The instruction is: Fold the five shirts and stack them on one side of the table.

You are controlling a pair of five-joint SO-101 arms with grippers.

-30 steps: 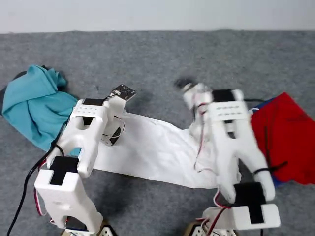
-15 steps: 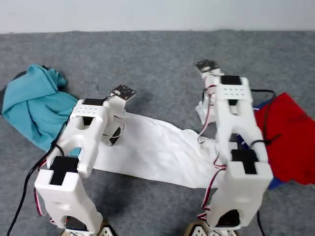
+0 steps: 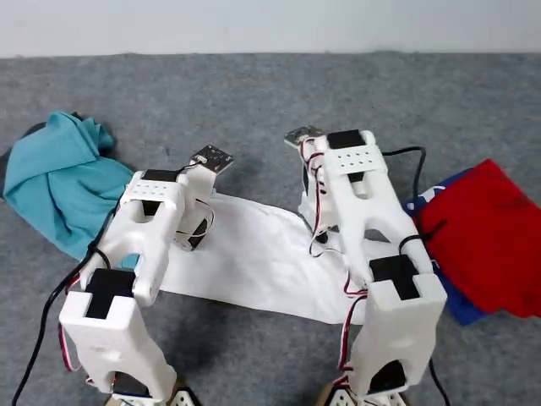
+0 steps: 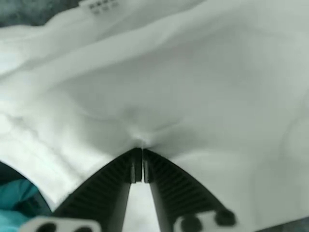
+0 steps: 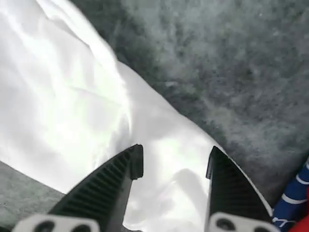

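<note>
Grey carpet (image 3: 254,101) — white shirt (image 3: 254,254) spread out, creased, pinched by left claw (image 4: 138,162).

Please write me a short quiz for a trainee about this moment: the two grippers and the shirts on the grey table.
1. True or false: the left gripper is shut on a pinch of the spread-out white fabric shirt.
2. Fill in the missing word: the crumpled teal fabric shirt lies on the side of the ___ arm.
3. Choose one. The right gripper is:
A) open, over the white shirt's edge
B) shut on the white shirt
C) shut on the teal shirt

Key: 1 true; 2 left; 3 A.
</note>
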